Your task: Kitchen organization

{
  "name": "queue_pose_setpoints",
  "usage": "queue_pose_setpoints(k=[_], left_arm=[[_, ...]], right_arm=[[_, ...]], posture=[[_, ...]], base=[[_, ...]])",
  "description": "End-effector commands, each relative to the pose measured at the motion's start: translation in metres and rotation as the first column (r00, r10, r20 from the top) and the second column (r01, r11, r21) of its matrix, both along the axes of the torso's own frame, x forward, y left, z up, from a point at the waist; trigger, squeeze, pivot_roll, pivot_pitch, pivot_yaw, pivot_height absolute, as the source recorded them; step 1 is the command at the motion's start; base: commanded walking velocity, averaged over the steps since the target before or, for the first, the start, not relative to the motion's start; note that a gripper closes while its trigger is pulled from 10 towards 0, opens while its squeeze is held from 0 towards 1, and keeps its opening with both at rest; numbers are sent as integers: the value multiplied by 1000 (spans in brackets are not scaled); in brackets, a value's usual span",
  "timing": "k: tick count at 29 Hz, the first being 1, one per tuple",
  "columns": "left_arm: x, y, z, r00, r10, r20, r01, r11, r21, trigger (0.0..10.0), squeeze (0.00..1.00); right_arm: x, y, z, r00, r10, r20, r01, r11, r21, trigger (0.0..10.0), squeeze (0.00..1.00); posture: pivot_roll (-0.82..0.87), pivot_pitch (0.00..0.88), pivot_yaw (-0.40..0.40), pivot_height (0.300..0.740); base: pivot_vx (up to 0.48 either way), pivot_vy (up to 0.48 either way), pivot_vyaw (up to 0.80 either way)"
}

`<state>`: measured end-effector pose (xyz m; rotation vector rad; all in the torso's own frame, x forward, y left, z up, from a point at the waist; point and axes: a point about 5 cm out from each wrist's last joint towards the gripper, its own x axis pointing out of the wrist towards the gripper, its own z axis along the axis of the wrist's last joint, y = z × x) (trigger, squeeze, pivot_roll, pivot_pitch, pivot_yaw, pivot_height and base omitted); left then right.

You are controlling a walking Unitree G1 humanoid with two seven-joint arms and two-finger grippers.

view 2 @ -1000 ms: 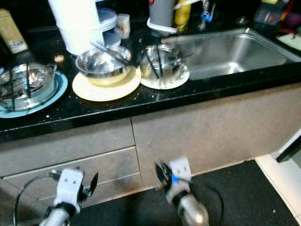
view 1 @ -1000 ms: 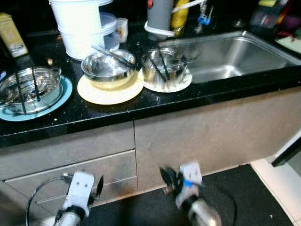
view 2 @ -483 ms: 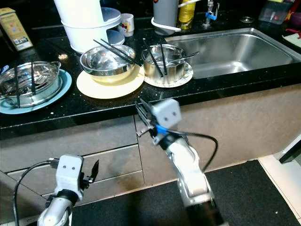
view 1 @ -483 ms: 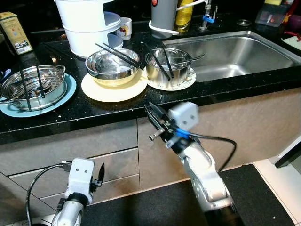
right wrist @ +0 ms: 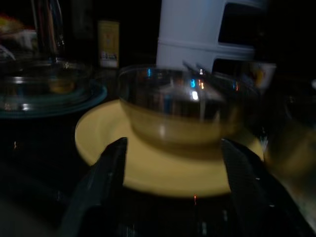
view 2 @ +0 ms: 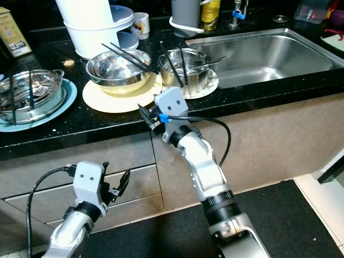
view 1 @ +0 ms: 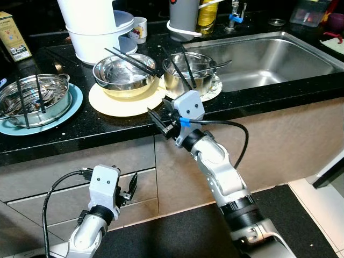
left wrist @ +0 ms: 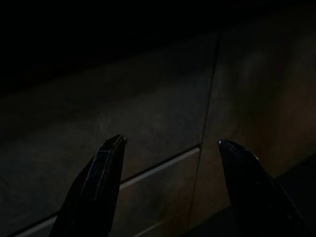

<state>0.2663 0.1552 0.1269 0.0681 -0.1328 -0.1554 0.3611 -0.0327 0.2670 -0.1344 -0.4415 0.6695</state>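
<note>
A steel bowl (view 1: pixel 124 76) with black chopsticks across it sits on a yellow plate (view 1: pixel 127 103) on the black counter. My right gripper (view 1: pixel 159 121) is raised to the counter's front edge, just in front of that plate, and is open with nothing held. In the right wrist view the fingers (right wrist: pixel 106 173) frame the bowl (right wrist: pixel 182 106) and the plate (right wrist: pixel 163 170). A second steel bowl (view 1: pixel 189 72) with chopsticks stands on a white plate to the right. My left gripper (left wrist: pixel 170 143) hangs low before the drawer fronts, open and empty.
A steel pot (view 1: pixel 33 99) on a blue plate stands at the counter's left. White tubs (view 1: pixel 94 27) stand behind the bowls, with a mug and bottles further back. The sink (view 1: pixel 269 59) lies to the right. Cabinet drawers (view 1: pixel 64 183) are below the counter.
My right arm has risen from near the floor to the counter edge, its gripper now facing the yellow plate. The left arm has lifted slightly. The camera has barely shifted.
</note>
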Motion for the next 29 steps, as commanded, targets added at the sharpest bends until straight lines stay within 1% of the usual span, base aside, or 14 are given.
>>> queue_pose_setpoints(k=[1, 4, 6, 7, 8, 11, 16, 19, 26, 27, 29], left_arm=[[0, 3, 1, 1000, 23, -14, -23, 1000, -16, 10000, 0], [1, 3, 4, 1000, 23, -12, -23, 1000, -18, 10000, 0], [3, 3, 9, 1000, 22, -4, -22, 1000, -9, 10000, 0], [5, 2, 13, 1000, 20, 5, -20, 1000, -6, 10000, 0], [6, 2, 16, 1000, 14, 16, -14, 1000, 6, 10000, 0], [7, 1, 19, 1000, 9, 27, -10, 1000, 18, 10000, 0], [7, 3, 20, 999, 27, 22, -27, 1000, 10, 10000, 0], [8, 4, 22, 999, 36, 24, -36, 999, 4, 10000, 0], [8, 3, 24, 999, 38, 23, -38, 999, -1, 10000, 0], [7, 2, 25, 999, 35, 28, -35, 999, -14, 10000, 0], [6, 1, 26, 999, 32, 30, -31, 999, -18, 10000, 0]], right_arm=[[5, 4, 6, 1000, 0, -2, 0, 1000, 23, 10000, 1000], [12, 6, 7, 999, -24, -28, 24, 1000, 17, 10000, 1000], [18, 8, 9, 997, -36, -63, 37, 999, 19, 10000, 1000], [20, 9, 10, 997, -32, -77, 34, 999, 18, 10000, 176], [22, 11, 12, 996, -27, -87, 29, 999, 19, 10000, 0], [23, 13, 15, 995, -16, -100, 18, 999, 27, 10000, 0], [27, 17, 19, 993, -4, -115, 10, 999, 49, 10000, 0], [31, 20, 25, 992, -6, -129, 16, 997, 79, 10000, 0], [34, 21, 34, 993, -21, -118, 33, 995, 99, 10000, 0], [36, 21, 39, 993, -42, -107, 53, 993, 102, 10000, 0], [37, 21, 40, 993, -48, -105, 59, 993, 104, 10000, 0]], posture=[[-56, 214, 29, 740], [-56, 214, 29, 740], [-49, 215, 26, 740], [-47, 219, 25, 740], [-47, 219, 25, 740], [-46, 219, 23, 740], [-46, 220, 20, 740], [-46, 220, 19, 740], [-43, 223, 17, 740], [-43, 225, 14, 740], [-43, 225, 14, 740]], base=[[0, 0, 0], [0, 0, 0], [0, 0, 0], [0, 0, 0], [0, 0, 0], [0, 0, 0], [0, 0, 0], [0, 0, 0], [0, 0, 0], [0, 0, 0], [0, 0, 0]])
